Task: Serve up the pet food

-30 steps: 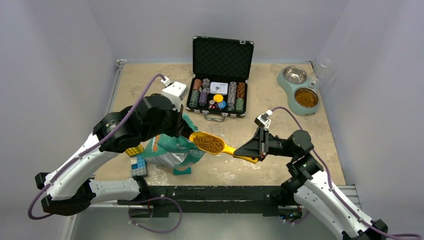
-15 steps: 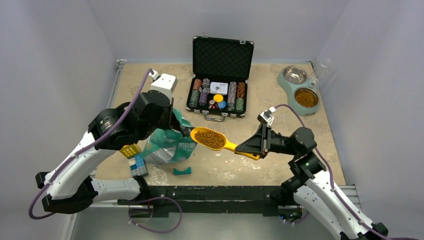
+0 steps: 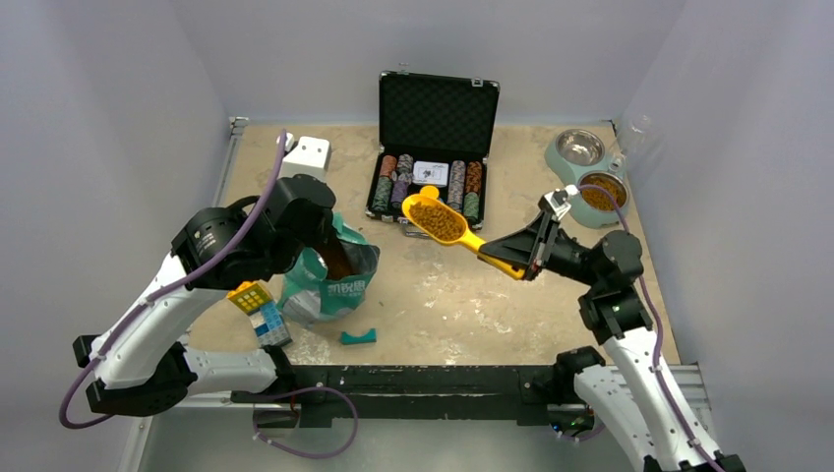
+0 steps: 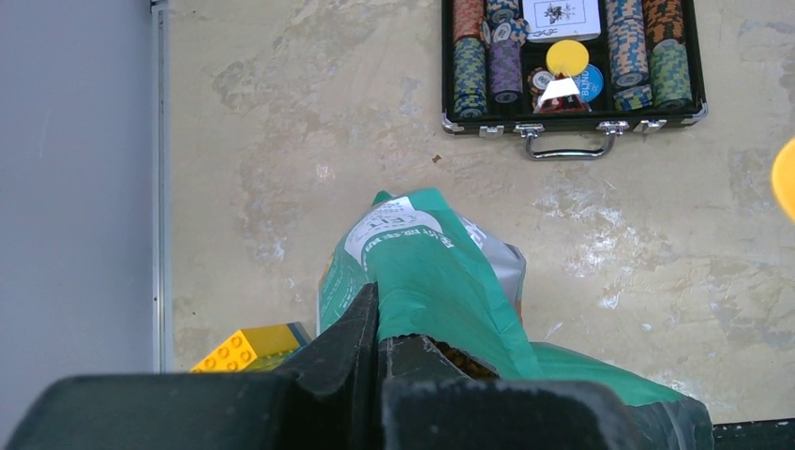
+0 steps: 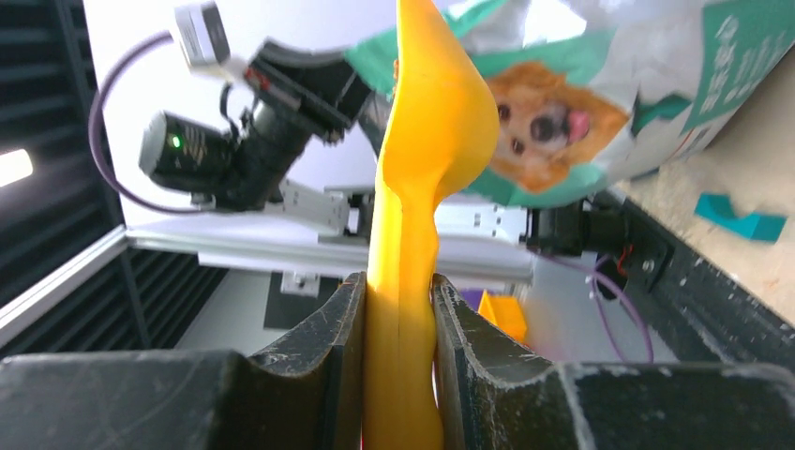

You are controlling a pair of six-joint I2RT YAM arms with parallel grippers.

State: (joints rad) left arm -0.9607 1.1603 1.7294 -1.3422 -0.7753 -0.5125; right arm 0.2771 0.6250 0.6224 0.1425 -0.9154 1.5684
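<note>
The pet food (image 3: 439, 221) fills a yellow scoop (image 3: 445, 224) held level in the air in front of the poker case. My right gripper (image 3: 508, 260) is shut on the scoop's handle (image 5: 401, 234). The teal bag (image 3: 334, 285) with a golden dog (image 5: 548, 117) stands at the left, its mouth open on brown kibble (image 3: 339, 264). My left gripper (image 4: 378, 314) is shut on the bag's (image 4: 441, 272) top rim. A pale green double feeder (image 3: 565, 169) sits at the back right; its near bowl (image 3: 602, 193) holds kibble and its far steel bowl (image 3: 580, 147) is bare.
An open black case of poker chips (image 3: 433, 187) stands at the back centre. A white camera housing sits on the left arm's wrist. Yellow and blue blocks (image 3: 259, 309) and a small teal piece (image 3: 359, 336) lie near the bag. Grey walls close three sides.
The right arm has lifted the full scoop up and away from the bag, toward the back right. The left gripper has pulled the bag's rim back, and the bag stands more upright.
</note>
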